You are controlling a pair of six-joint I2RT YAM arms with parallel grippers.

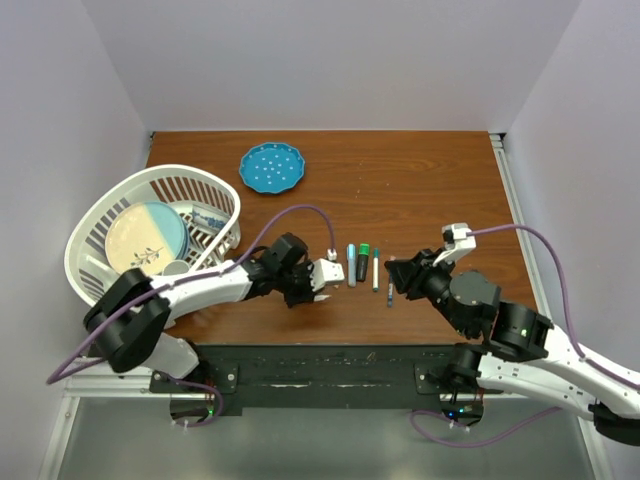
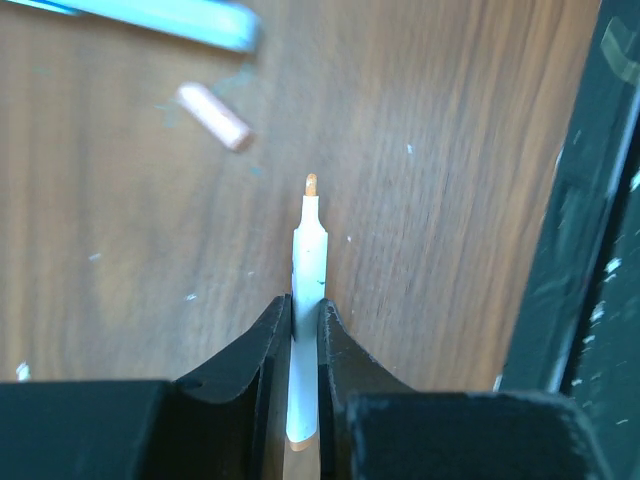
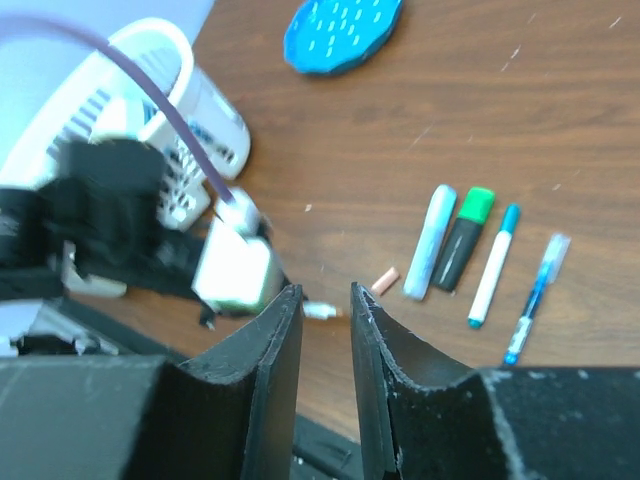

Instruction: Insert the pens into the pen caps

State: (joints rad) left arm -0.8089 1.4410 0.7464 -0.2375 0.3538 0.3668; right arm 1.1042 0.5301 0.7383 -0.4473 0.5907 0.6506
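Because the left fingers pinch the white pen only at its rear, it may swivel when pressed; the pink cap (loose, ahead-left of them) could skid. Meanwhile the right fingers stand narrow, empty.

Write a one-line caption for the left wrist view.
Left gripper pinches an uncapped white pen; a pink cap lies beyond it.

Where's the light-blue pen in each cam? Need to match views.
Top external: light-blue pen at centre, just left of the green-capped pen.
Left wrist: blurred bar at the top-left edge, cut off.
Right wrist: right of centre, again left of the green-capped pen.
Shared landmark: pink cap lies beside it in both wrist views.
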